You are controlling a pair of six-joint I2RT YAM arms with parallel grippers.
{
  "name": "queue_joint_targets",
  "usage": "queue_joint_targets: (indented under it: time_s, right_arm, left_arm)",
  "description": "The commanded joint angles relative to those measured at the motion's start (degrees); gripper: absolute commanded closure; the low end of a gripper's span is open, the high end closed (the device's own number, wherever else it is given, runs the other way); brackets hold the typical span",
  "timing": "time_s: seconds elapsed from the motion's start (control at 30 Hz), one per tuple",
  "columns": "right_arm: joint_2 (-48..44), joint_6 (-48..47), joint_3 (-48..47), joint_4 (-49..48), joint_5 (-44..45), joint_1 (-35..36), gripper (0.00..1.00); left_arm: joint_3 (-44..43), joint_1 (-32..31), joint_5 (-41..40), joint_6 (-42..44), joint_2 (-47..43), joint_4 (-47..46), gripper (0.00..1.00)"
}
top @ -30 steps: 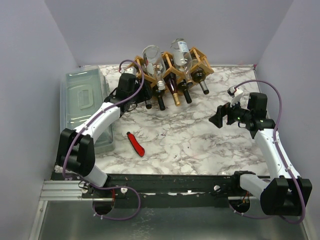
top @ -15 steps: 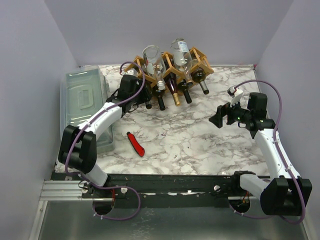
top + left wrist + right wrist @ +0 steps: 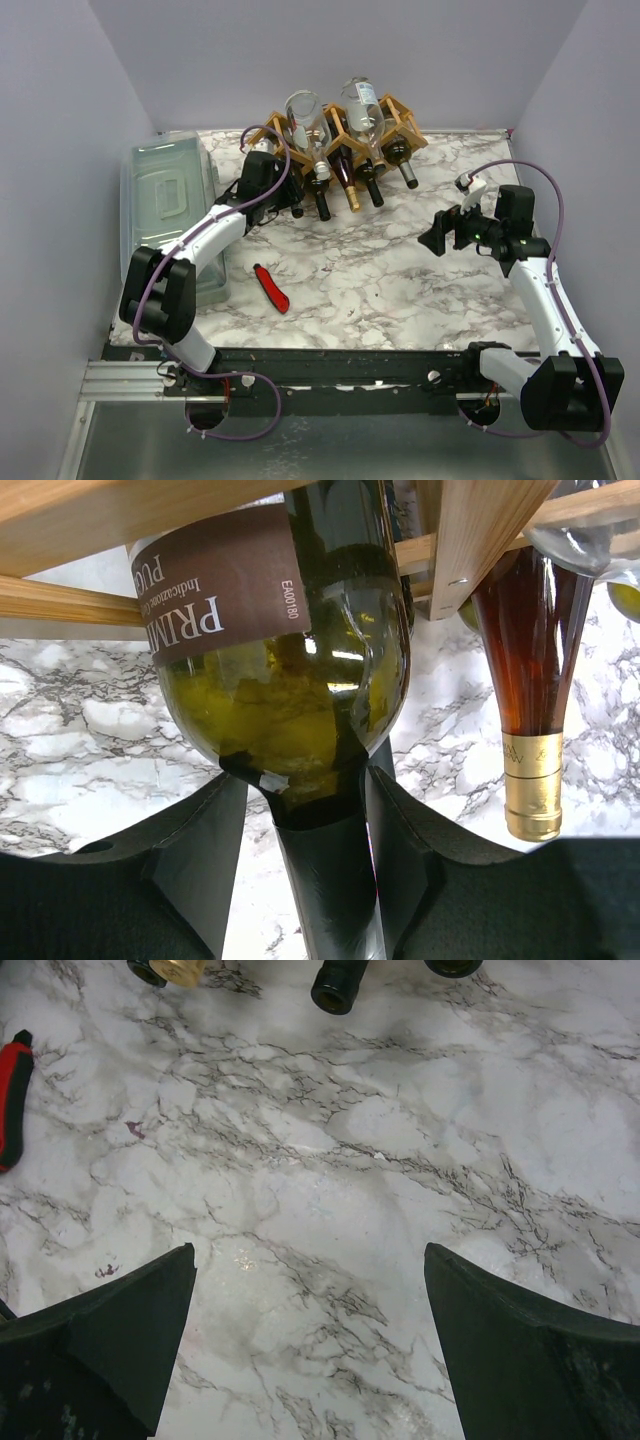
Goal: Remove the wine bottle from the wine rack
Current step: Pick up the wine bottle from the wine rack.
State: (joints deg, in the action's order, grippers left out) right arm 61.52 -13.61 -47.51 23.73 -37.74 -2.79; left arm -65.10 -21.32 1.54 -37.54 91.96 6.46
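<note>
The wine rack (image 3: 343, 128), a tan wooden lattice, stands at the back of the marble table with several bottles in it. Its slats (image 3: 480, 540) fill the top of the left wrist view. The wine bottle (image 3: 290, 690) is dark green with a brown label and lies in the leftmost cell (image 3: 292, 200), its black-foiled neck pointing toward me. My left gripper (image 3: 305, 780) straddles that neck. The right finger nearly touches it, and marble still shows between the left finger and the neck. My right gripper (image 3: 437, 236) hovers wide open over bare marble (image 3: 308, 1250), well right of the rack.
An amber bottle with a gold cap (image 3: 530, 730) lies just right of the green one. Two clear bottles (image 3: 305, 115) rest on the rack's top. A clear plastic bin (image 3: 165, 200) sits at the left. A red-handled tool (image 3: 271, 288) lies on the marble.
My left gripper has slid a little farther in toward the rack and its jaws have narrowed around the bottle neck. The right arm has not moved.
</note>
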Motion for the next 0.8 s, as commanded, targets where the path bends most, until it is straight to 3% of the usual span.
queue_joint_targets:
  time_s: [0.0, 0.3, 0.77]
  right_arm:
    - [0.12, -0.94, -1.37, 1.23, 1.08, 0.18, 0.0]
    - [0.1, -1.08, -1.38, 1.28, 1.07, 0.21, 0.0]
    - [-0.16, -1.25, -1.44, 1.38, 1.09, 0.22, 0.0]
  left_arm:
    - [1.18, 0.23, -0.23, -1.56, 1.0, -2.44, 0.48]
    - [2.7, -0.16, -3.04, -2.71, 0.5, -4.54, 0.53]
    - [2.87, -1.48, -7.16, -2.78, 0.99, -4.99, 0.5]
